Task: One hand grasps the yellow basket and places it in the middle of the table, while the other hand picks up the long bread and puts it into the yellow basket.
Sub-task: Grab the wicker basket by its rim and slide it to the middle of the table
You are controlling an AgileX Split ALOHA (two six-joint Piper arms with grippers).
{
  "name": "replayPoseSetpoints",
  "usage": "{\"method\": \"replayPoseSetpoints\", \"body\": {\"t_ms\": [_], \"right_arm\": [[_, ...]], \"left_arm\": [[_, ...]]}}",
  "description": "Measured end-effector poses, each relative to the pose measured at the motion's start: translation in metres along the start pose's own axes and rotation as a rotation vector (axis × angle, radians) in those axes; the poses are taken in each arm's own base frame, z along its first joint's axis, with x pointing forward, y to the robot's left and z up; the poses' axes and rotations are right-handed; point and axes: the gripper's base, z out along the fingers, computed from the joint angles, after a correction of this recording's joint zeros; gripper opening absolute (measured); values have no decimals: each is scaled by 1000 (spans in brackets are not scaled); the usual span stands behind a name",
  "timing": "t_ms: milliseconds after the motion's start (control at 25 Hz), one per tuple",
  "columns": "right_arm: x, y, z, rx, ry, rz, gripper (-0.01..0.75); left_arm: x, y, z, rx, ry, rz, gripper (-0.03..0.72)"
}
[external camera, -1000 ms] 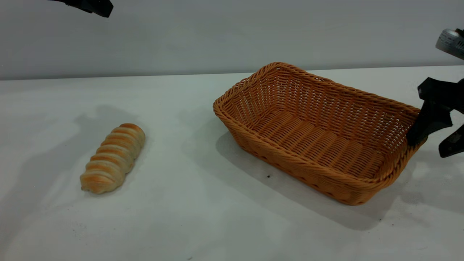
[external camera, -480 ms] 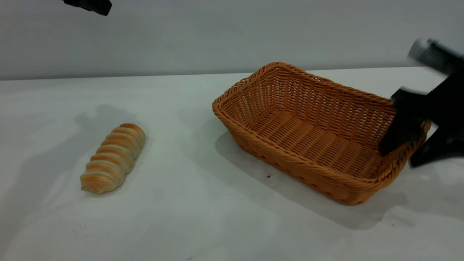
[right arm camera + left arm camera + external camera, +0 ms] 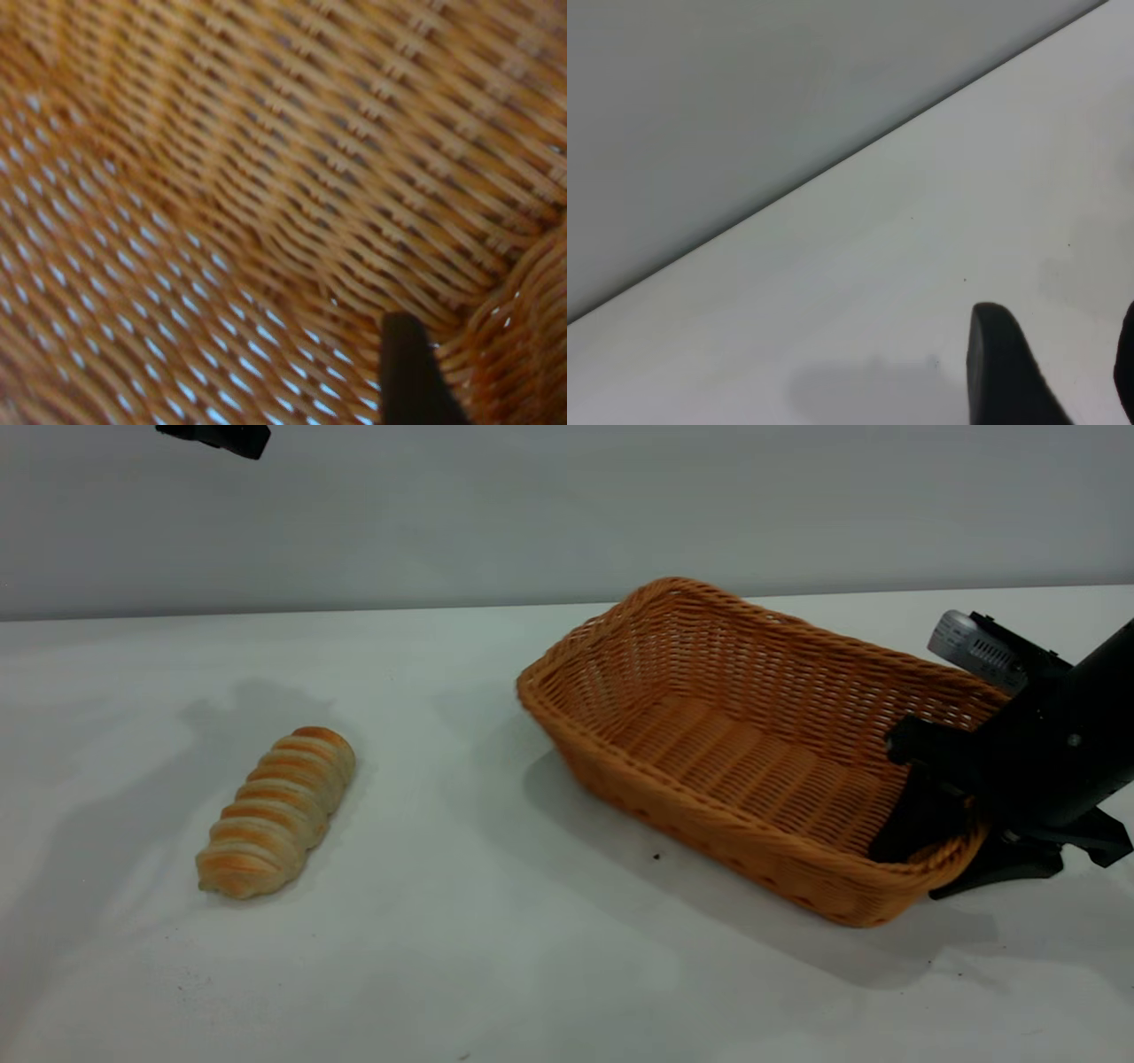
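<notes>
Up at the exterior view's top left edge, your left gripper hangs high above the table, only a black scrap of it in frame; from there you cannot tell how its jaws stand. Its wrist view adds what the exterior lacks: one dark finger and a sliver of the other at the picture's edge, with bare white table showing between them, so the jaws are spread and hold nothing. That view shows only table and grey wall, no bread.

Left of centre you have the long bread lying flat on the table, lengthwise toward the back, well apart from everything. Wide bare table lies all round it, and between it and the basket.

Right of centre sits the yellow basket, angled, its near corner close to the front, its far rim near the table's back edge.

At the basket's right end your right gripper straddles the short wall: one finger inside, the other outside down at the table. Jaws are around the rim, but you cannot tell whether they actually pinch it. The right wrist view shows only the weave filling the picture and one dark fingertip near an inside corner; the outer finger is seen only from the exterior. Little table is left to the right of that arm.
</notes>
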Motion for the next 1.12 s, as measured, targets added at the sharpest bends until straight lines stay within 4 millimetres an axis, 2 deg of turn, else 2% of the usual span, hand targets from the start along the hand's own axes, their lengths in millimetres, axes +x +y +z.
{"method": "replayPoseSetpoints", "body": {"t_ms": [80, 280, 440, 640, 760, 920, 1120], "right_arm": [[-1, -1, 0, 8, -8, -10, 220], [-1, -3, 2, 22, -6, -46, 212], [-8, 5, 3, -5, -3, -89, 212], [-28, 43, 3, -54, -31, -202, 212], [-32, 69, 5, -48, -10, -298, 212], [-29, 95, 7, -11, 34, -416, 212], [-23, 114, 11, 7, 60, -465, 212]], "left_arm": [[3, 0, 4, 4, 9, -3, 379], [6, 0, 9, 5, 18, -5, 379], [6, 0, 10, 4, 19, -5, 378], [5, 0, 9, 5, 17, -3, 378], [6, 0, 9, 13, 22, -3, 378], [5, 0, 9, 13, 22, -3, 378], [6, -1, 9, 18, 24, -3, 378]]}}
